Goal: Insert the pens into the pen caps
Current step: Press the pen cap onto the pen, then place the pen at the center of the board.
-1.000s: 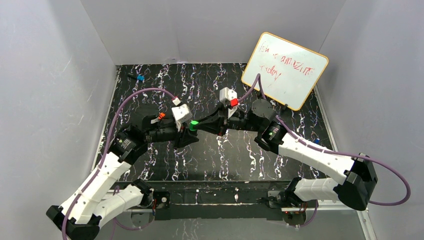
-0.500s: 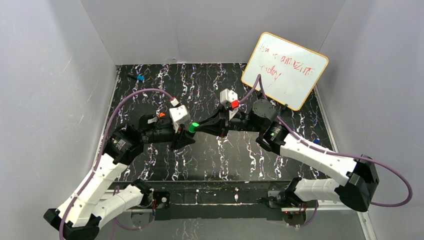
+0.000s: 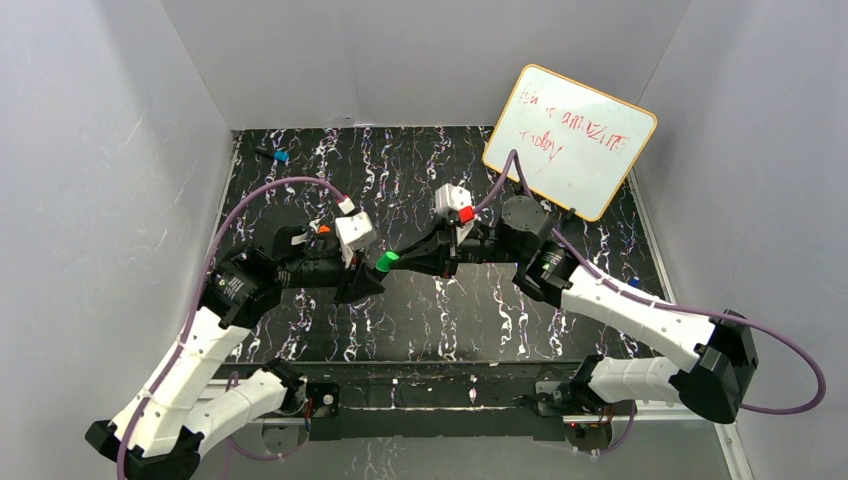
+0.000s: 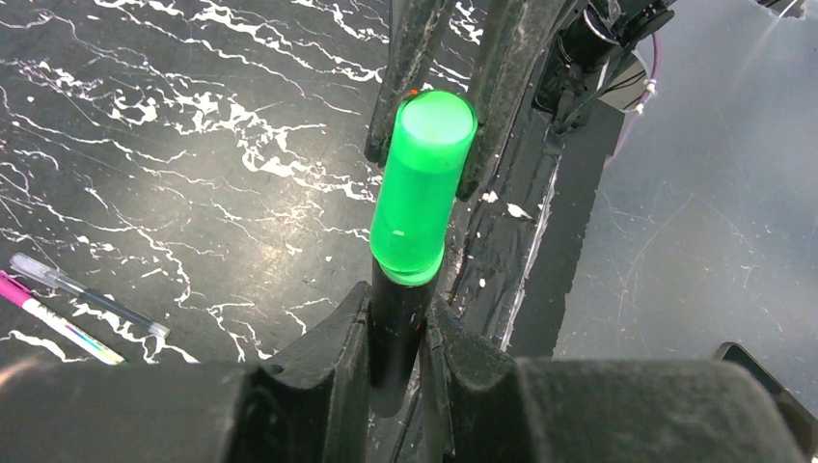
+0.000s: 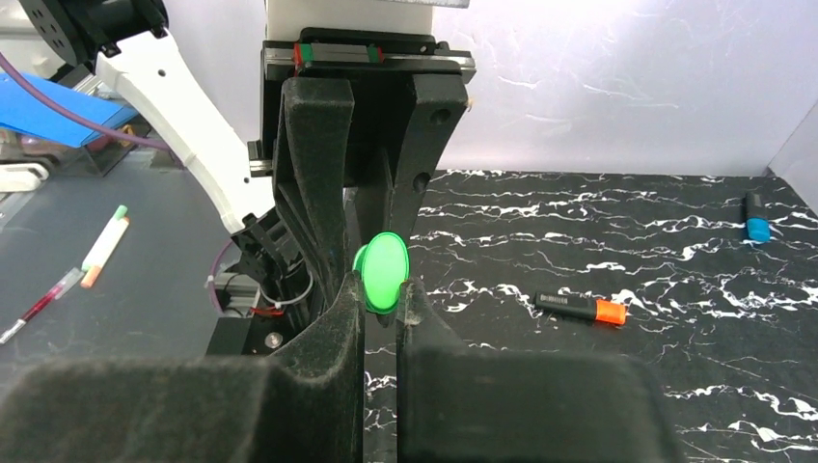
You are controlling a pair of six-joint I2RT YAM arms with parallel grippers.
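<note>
**A:** Top view, what do you have?
**B:** Your left gripper (image 3: 365, 283) and right gripper (image 3: 408, 256) meet tip to tip above the glossy black, white-veined table (image 3: 450, 330), with a green cap (image 3: 386, 262) between them.
**A:** Left wrist?
**B:** Its jaws clench the round black marker (image 4: 394, 333). The smooth, translucent cap sits over its end.
**A:** Right wrist?
**B:** Your right jaws pinch that cap. 1 orange-tipped marker (image 5: 582, 307) lies on the table.

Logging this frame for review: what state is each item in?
green cap: on black marker's end, held by right gripper
black marker: clamped in left gripper
orange-capped marker: capped, lying on table
blue-capped marker: lying on table
whiteboard: propped up, written on
</note>
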